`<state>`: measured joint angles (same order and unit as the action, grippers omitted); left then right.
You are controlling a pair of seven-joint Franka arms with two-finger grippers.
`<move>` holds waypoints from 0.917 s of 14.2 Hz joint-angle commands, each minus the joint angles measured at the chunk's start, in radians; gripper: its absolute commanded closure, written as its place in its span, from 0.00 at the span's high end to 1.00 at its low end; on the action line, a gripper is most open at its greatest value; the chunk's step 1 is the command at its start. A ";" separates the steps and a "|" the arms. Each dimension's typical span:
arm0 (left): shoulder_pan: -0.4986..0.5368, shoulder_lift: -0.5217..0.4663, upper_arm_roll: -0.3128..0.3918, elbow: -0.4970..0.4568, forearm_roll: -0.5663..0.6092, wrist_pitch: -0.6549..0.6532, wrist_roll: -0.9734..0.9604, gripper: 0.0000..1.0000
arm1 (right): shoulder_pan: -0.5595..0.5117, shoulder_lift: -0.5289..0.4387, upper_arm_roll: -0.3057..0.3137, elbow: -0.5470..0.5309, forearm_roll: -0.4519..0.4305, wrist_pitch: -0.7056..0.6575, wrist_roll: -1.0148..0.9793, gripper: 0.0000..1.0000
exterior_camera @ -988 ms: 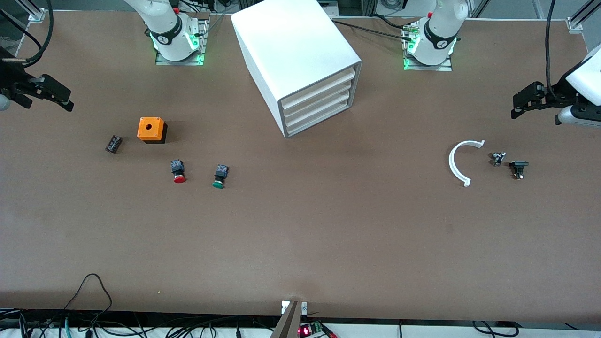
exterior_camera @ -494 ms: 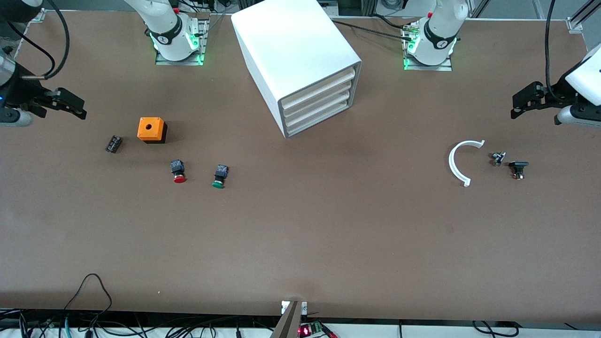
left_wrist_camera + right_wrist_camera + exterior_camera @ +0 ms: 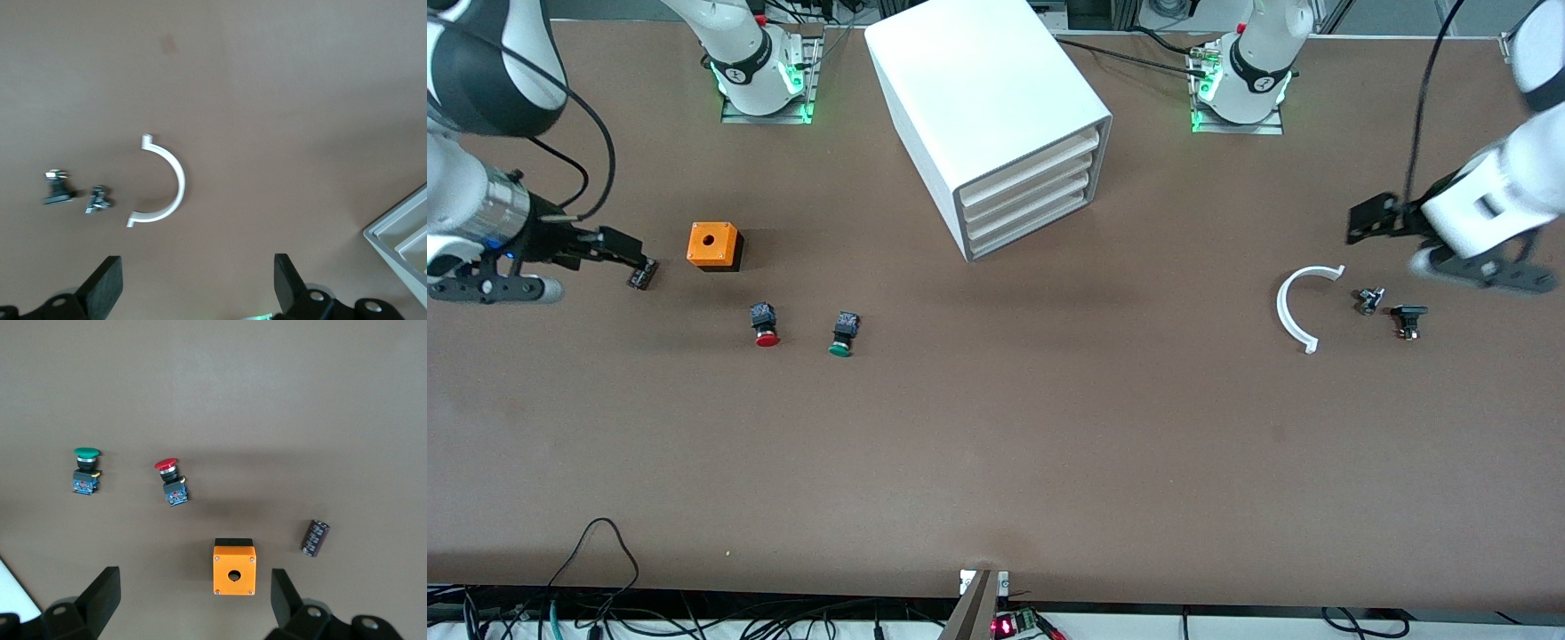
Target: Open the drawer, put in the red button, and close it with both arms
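Front view: red button (image 3: 766,325) lies on its side, round red cap, black-and-blue body, beside green button (image 3: 842,334), nearer camera than orange cube (image 3: 713,245) | cabinet (image 3: 996,116) drawers shut | right gripper (image 3: 624,253) over capacitor (image 3: 641,276), spread, empty | left gripper (image 3: 1371,219) spread, empty, over table near white arc (image 3: 1295,307)

A robotics lab: bolted arm bases (image 3: 763,84), loose cables (image 3: 596,542).
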<state>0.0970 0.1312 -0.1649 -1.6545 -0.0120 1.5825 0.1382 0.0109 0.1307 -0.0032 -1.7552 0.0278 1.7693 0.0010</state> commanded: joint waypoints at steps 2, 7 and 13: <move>-0.016 0.097 -0.007 -0.039 -0.029 0.019 0.030 1.00 | 0.030 0.079 -0.001 0.013 0.017 0.056 -0.003 1.00; -0.019 0.206 -0.007 -0.100 -0.343 0.024 0.049 1.00 | 0.050 0.135 -0.001 0.013 0.015 0.139 0.004 1.00; -0.072 0.280 -0.083 -0.349 -0.732 0.237 0.345 1.00 | 0.054 0.121 -0.001 0.016 0.011 0.151 0.007 1.00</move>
<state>0.0348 0.4152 -0.2073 -1.9474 -0.6644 1.7801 0.4171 0.0599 0.2613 -0.0014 -1.7377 0.0284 1.9089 0.0020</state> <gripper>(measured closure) 0.000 0.000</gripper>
